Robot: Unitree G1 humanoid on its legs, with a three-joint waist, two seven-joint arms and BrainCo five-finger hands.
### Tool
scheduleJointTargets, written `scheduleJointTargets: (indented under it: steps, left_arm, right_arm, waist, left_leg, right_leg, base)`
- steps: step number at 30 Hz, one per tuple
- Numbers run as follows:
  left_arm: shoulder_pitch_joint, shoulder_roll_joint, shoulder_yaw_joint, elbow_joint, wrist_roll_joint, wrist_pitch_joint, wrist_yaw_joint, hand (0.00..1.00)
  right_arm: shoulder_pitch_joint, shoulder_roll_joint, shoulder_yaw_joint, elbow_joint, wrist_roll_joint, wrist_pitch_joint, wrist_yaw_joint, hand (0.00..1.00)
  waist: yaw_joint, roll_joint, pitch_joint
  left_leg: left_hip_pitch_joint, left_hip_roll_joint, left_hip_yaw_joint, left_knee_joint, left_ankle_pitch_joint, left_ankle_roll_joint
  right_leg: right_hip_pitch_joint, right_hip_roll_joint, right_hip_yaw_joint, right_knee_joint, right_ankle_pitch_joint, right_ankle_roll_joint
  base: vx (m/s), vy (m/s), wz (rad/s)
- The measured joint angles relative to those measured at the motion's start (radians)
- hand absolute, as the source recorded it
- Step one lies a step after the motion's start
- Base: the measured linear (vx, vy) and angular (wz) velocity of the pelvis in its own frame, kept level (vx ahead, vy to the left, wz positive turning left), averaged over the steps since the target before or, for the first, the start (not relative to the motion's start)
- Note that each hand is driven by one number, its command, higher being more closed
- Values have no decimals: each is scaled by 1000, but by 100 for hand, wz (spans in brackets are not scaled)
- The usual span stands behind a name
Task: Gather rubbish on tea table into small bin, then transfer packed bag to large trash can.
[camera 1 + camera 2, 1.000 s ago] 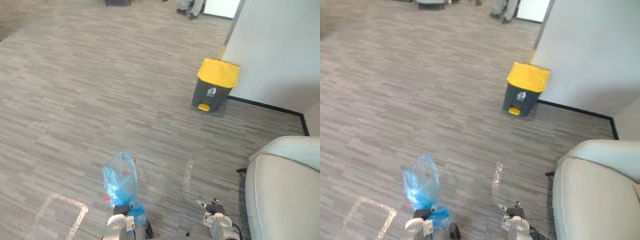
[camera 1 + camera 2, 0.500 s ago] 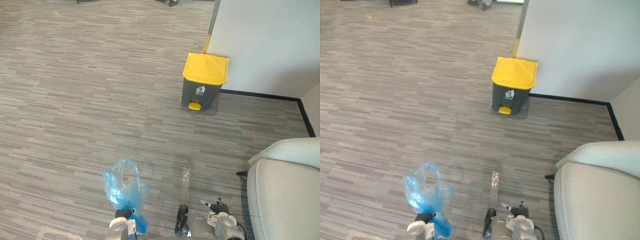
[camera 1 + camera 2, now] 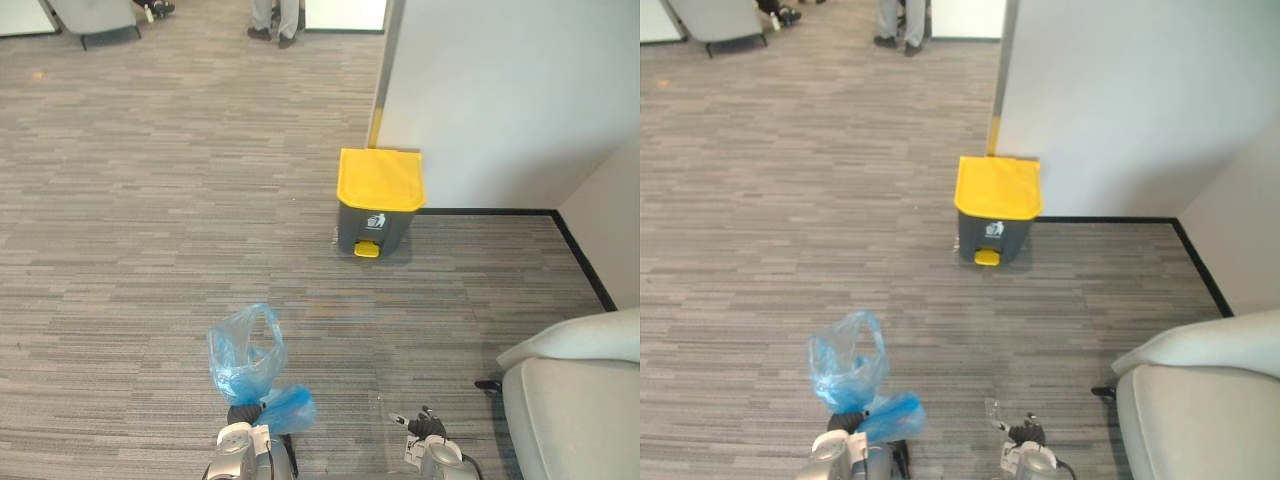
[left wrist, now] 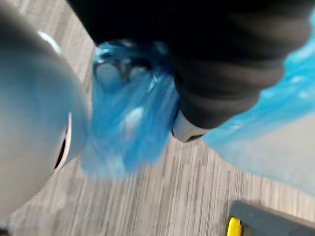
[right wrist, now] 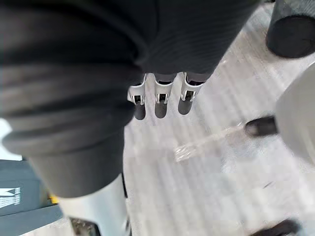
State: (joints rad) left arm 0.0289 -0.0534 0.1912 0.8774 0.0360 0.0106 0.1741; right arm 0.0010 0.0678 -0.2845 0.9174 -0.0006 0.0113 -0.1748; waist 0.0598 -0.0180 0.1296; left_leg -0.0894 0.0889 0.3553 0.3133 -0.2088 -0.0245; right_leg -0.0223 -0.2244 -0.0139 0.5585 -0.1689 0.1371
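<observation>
Left eye view: blue bag (image 3: 245, 352), yellow-lidded bin (image 3: 378, 205)

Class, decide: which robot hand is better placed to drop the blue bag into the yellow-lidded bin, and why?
Left. The left robot hand grips the blue bag, with the yellow-lidded bin ahead, its lid down. The right robot hand hangs open and empty; a handover would probably add needless work.

You get the person (image 3: 274, 18) as legs and shoes, cut off by the top edge, as is the grey chair (image 3: 95, 15) nearby. The pale sofa (image 3: 575, 410) runs off the right edge. Your left wrist view blurs the blue bag (image 4: 130, 123). The trash can (image 3: 380, 182) mark is too small to tell.
</observation>
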Motion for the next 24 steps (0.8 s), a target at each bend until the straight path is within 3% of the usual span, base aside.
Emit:
scheduleJointTargets:
  steps: [1,2,4,7,8,9,10,11,12,13,14,15,16,17,18,19,21,23,24]
  left_arm:
    - [4,3,-4,1,0,1,0,100]
    - [5,7,-5,12,0,5,2,100]
    - [5,15,-9,25,-2,6,6,100]
    - [-2,16,-14,30,-3,6,19,100]
    - [-3,17,-14,41,-3,5,19,100]
    - [-3,18,-15,45,-3,5,19,100]
    - [0,27,-15,49,-2,5,18,100]
    - [-10,23,-11,67,-1,4,19,100]
    - [-14,7,-10,84,-1,5,17,100]
    - [-16,-6,-10,85,-1,4,17,100]
    - [-16,-5,-14,86,0,4,14,100]
    - [-15,-4,-17,87,1,4,9,100]
    - [-22,-4,-17,83,0,4,-4,100]
    - [-29,-5,-20,79,0,4,-5,100]
    - [-29,-4,-24,62,0,2,-5,100]
    - [-19,-4,-20,45,0,0,-5,100]
    - [-4,-4,-15,17,-1,0,-4,100]
    - [-1,-4,-15,12,-1,-1,-4,100]
    - [0,-5,-15,12,-1,-1,-4,100]
  right_arm:
    - [4,-3,8,1,0,-2,0,0]
    - [12,-4,14,-1,1,-3,1,0]
    - [20,-4,14,-27,0,-5,0,0]
    - [4,-3,10,-34,-1,-7,0,0]
    - [-5,-3,8,-28,-1,-7,0,0]
    - [-5,-3,8,-27,-1,-7,0,0]
    - [2,-2,8,-16,-2,-7,0,0]
    - [-5,-10,3,-7,-3,-6,3,0]
    - [-29,-35,-13,7,-7,-7,3,0]
    - [-40,-40,-32,16,-14,-7,0,0]
    - [-39,-38,-32,20,-21,-7,-1,0]
    - [-39,-36,-38,21,-22,-7,-1,0]
    - [-29,-35,-35,19,-22,-6,-1,0]
    - [-21,-34,-33,18,-22,-6,-2,0]
    - [-7,-35,-21,13,-22,-6,-2,0]
    - [-2,-34,-7,14,-21,-6,-3,0]
    - [-3,-29,1,12,-19,-5,-3,0]
    - [5,-26,-5,12,-15,-2,-3,0]
    - [8,-26,-7,12,-3,-2,-3,0]
  waist:
    - [-2,5,6]
    - [-8,11,11]
    - [-21,7,8]
    - [-28,5,10]
    - [-35,5,13]
    - [-39,3,13]
    - [-53,-26,15]
    - [-57,-20,28]
    - [-46,25,26]
    - [-45,47,30]
    - [-49,50,29]
    - [-55,50,29]
    - [-60,48,31]
    - [-61,46,32]
    - [-56,44,32]
    - [-46,44,32]
    - [-44,42,32]
    - [-36,40,28]
    - [-30,40,28]
  left_leg:
    - [45,-3,12,-12,-20,2]
    - [101,-11,21,-31,-36,2]
    - [175,-19,28,-78,-42,-1]
    - [252,-18,38,-146,-50,-16]
    - [294,-17,40,-176,-50,-16]
    - [303,-20,35,-183,-50,-16]
    - [328,-54,-8,-197,-53,-20]
    - [350,-54,-39,-202,-59,-27]
    - [347,-20,-78,-203,-57,-30]
    - [353,-8,-97,-197,-53,-37]
    - [352,-4,-103,-186,-50,-40]
    - [336,12,-121,-120,-48,-44]
    - [278,40,-156,47,-42,-60]
    - [233,57,-170,154,-23,-92]
    - [132,103,-179,391,36,-161]
    - [45,143,-168,555,41,-166]
    - [-51,165,-132,622,8,-115]
    - [-86,162,-66,452,-28,-65]
    - [-83,156,-52,349,-26,-60]
  right_leg:
    - [-79,-7,25,178,57,29]
    - [-163,-10,29,362,56,18]
    - [-262,-7,-24,461,26,-11]
    - [-380,8,-166,367,-18,-69]
    - [-394,44,-212,205,-16,-89]
    - [-388,62,-215,121,3,-95]
    - [-342,93,-189,-106,128,-106]
    - [-333,102,-187,-98,113,-177]
    - [-325,130,-191,-101,101,-172]
    - [-326,144,-197,-94,64,-177]
    - [-325,146,-200,-82,43,-183]
    - [-304,149,-212,-75,7,-185]
    - [-252,151,-234,-101,-18,-169]
    - [-222,153,-241,-120,-21,-168]
    - [-162,162,-251,-165,-25,-173]
    - [-117,175,-251,-195,-41,-188]
    - [-55,177,-251,-240,-47,-187]
    - [-3,162,-238,-282,-34,-166]
    - [9,158,-227,-287,-37,-155]
  base:
    - [358,182,-30]
    - [246,106,-17]
    - [336,57,3]
    - [370,-23,-2]
    - [410,-100,2]
    - [495,-157,30]
    - [346,-136,33]
    - [429,-151,13]
    - [422,-143,-21]
    - [389,-129,-22]
    - [346,-144,2]
    - [312,-155,35]
    - [354,-207,47]
    - [286,-174,49]
    - [340,-125,15]
    - [294,-48,-3]
    - [335,11,-12]
    - [282,82,-24]
    - [298,163,-36]
